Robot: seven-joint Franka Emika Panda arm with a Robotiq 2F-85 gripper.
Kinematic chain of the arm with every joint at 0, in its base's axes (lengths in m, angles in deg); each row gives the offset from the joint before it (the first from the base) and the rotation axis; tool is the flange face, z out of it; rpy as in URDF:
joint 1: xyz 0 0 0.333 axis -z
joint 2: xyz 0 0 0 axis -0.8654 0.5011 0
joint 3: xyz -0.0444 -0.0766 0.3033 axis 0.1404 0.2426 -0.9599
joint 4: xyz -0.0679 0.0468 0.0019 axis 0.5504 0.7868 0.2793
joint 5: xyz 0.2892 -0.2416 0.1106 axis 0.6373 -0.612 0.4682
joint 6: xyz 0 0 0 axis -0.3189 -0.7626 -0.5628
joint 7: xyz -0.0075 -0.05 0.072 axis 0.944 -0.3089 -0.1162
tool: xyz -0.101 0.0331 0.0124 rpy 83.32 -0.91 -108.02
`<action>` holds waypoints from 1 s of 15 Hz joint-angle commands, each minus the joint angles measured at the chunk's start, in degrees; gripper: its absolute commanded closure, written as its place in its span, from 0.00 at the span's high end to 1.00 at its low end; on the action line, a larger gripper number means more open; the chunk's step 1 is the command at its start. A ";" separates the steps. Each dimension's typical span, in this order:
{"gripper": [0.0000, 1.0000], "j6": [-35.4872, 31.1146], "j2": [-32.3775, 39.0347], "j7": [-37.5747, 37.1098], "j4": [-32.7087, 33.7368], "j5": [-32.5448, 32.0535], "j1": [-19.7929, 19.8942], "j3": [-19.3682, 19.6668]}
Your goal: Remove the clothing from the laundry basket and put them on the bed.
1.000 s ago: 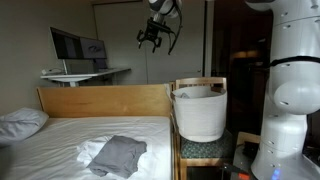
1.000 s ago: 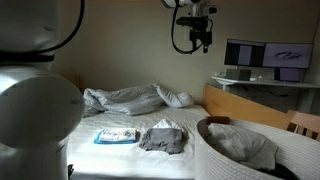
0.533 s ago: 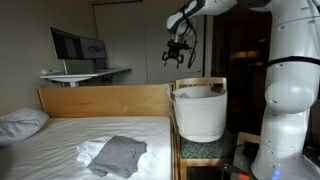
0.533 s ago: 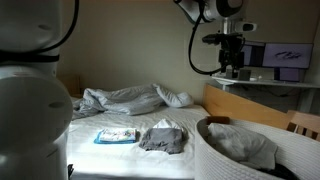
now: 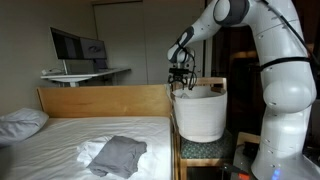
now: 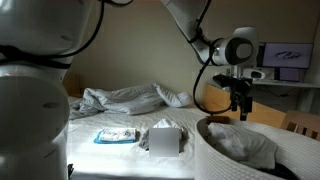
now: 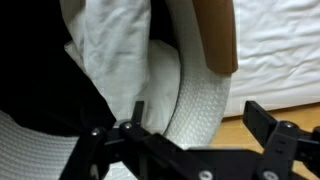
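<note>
Exterior view, arm: gripper (image 5: 181,84) hanging just above the rim of the laundry basket (image 5: 200,118), with one finger outside it.
Exterior view, bed: 1 grey garment (image 5: 118,154) spread flat on the bed (image 5: 60,135), well apart from the basket, probably already delivered.
Exterior view, load: clothing (image 6: 245,145) heaped low in the basket, beneath the gripper, not touched.
Wrist view, jaws: spread wide with nothing between them, one on each side of the basket's rim below.
Step, as judged: descent for the next grasp.
</note>
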 commanded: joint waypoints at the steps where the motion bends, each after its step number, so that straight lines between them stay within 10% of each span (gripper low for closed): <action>1: 1.00 0.81 3.19 -1.85 0.42 1.17 0.28 0.06; 15: 1.00 15.31 2.85 -2.62 2.25 2.60 2.54 1.39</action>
